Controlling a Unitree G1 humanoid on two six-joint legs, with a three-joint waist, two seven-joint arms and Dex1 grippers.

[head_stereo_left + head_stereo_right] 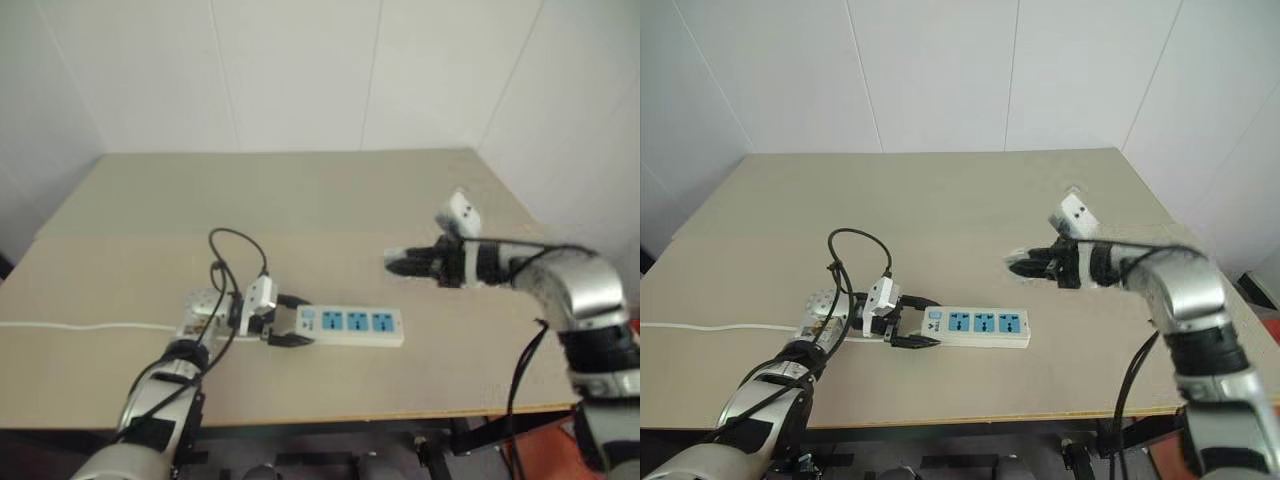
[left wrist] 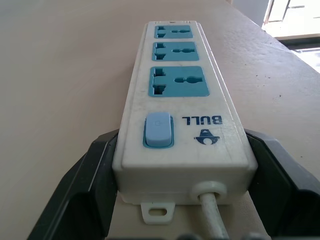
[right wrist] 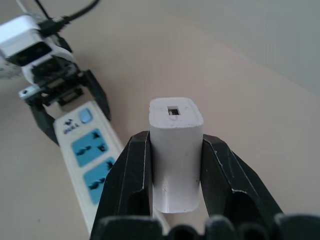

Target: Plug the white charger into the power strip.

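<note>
The power strip (image 1: 352, 325) lies flat near the table's front edge, a long white bar with three blue socket faces (image 2: 179, 81) and a pale blue switch (image 2: 158, 130). My left gripper (image 1: 296, 320) is shut on its switch end, one black finger (image 2: 85, 180) on each long side. My right gripper (image 1: 396, 264) hovers above the table, to the right of and beyond the strip. It is shut on the white charger (image 3: 175, 150), a small rounded white block standing up between its fingers (image 3: 127, 170). The charger's port end faces the wrist camera; its prongs are hidden.
The strip's white cord (image 1: 80, 326) runs left along the beige table (image 1: 300, 190). A black cable loop (image 1: 238, 240) rises over my left wrist. White walls close in behind and on the right; the table's front edge (image 1: 400, 410) is near.
</note>
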